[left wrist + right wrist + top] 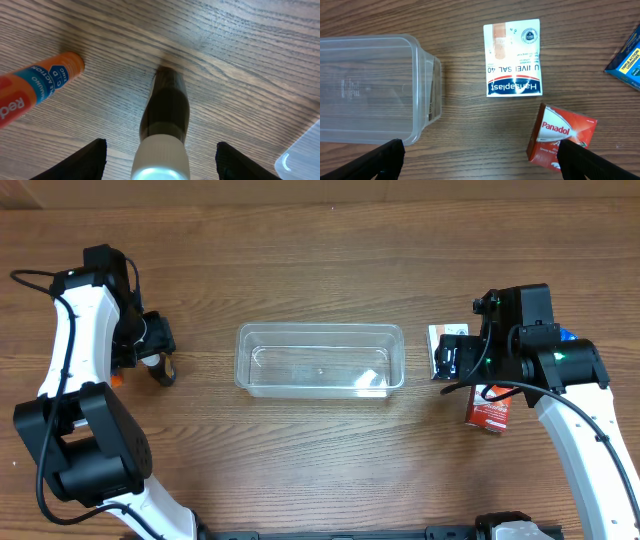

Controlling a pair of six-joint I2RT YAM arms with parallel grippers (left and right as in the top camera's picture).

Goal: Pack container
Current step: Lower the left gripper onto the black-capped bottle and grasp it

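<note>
At nine o'clock from the empty container [320, 360] on the counter [320, 260], my left jaws stand spread astride a white-capped bottle [165, 125], untouched, right jaws wide at three o'clock; first pick, I judge: pinch squarely, then lift across.

Dark bottle [165, 107] between the spread jaws of the left gripper [161, 160]
White-capped, it rests on the wood-grain table [240, 50] with a gap to either fingertip; an orange and blue tube [42, 82] sits apart at left, and a corner of the clear container [302, 152] shows lower right.
</note>
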